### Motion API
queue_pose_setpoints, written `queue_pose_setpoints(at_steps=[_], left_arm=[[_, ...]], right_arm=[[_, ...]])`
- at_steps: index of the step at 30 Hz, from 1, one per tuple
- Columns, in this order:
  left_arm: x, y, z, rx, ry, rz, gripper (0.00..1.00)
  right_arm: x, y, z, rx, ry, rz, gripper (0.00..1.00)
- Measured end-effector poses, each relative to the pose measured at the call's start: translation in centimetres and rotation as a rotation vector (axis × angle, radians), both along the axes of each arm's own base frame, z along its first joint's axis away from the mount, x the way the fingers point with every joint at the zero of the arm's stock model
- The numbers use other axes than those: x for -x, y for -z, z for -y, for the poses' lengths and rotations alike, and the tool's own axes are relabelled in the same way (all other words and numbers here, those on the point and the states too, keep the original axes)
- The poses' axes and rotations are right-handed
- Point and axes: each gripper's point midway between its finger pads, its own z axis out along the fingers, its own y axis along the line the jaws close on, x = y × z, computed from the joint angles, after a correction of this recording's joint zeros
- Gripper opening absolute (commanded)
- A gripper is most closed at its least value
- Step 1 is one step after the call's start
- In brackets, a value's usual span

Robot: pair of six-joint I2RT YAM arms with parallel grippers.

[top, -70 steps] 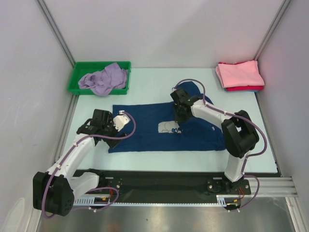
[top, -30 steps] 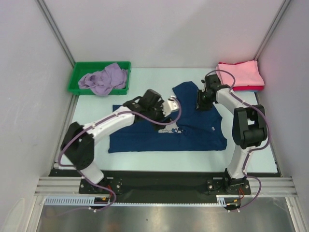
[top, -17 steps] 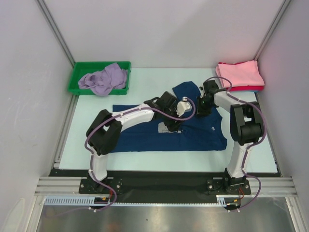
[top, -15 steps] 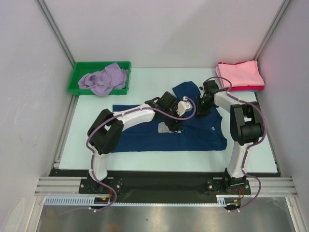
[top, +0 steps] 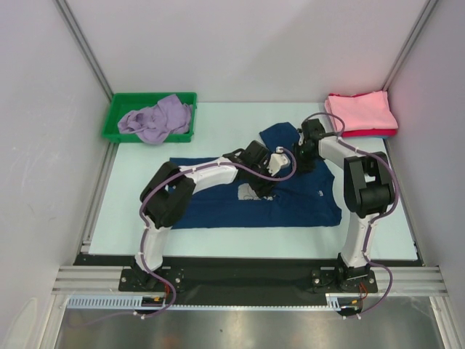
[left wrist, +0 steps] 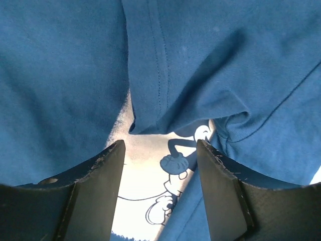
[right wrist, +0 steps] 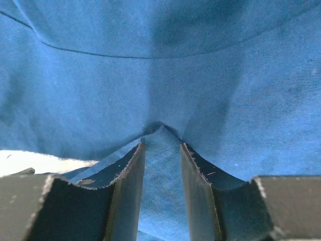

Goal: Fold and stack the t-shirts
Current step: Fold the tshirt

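Observation:
The navy t-shirt (top: 218,205) lies spread across the middle of the table, its upper right part bunched up. Its pale cartoon print (top: 247,192) is partly covered by a fold. My left gripper (top: 263,177) hovers over the print, open and empty; in the left wrist view it (left wrist: 160,146) stands over the print (left wrist: 145,191) and a folded hem. My right gripper (top: 304,158) is on the shirt's upper right part. In the right wrist view it (right wrist: 162,146) is part open around a ridge of navy cloth (right wrist: 160,186).
A lavender t-shirt (top: 156,116) lies crumpled in the green bin (top: 115,129) at the back left. A folded pink and red stack (top: 361,113) sits at the back right corner. Grey walls close in both sides.
My left arm has swung from the shirt's left edge to its centre over the print. My right gripper has moved from the centre to the upper right part. Little motion in the last half second.

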Motion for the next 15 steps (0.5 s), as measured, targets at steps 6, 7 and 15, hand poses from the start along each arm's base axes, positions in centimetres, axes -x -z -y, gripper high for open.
queue_pose_setpoints(at_steps=[6,7,15], left_arm=[[-0.1,0.8,-0.1,-0.013,-0.005,-0.003,0.64],[-0.1,0.8,-0.1,-0.014,-0.005,-0.003,0.63],[-0.1,0.8,-0.1,-0.012,-0.005,-0.002,0.63]], right_arm=[[-0.5,0.0,0.2,0.075,0.01,0.016,0.48],[-0.5,0.0,0.1,0.083,0.011,0.019,0.54],[-1.8,-0.7,0.4,0.098,0.026,0.059,0.4]])
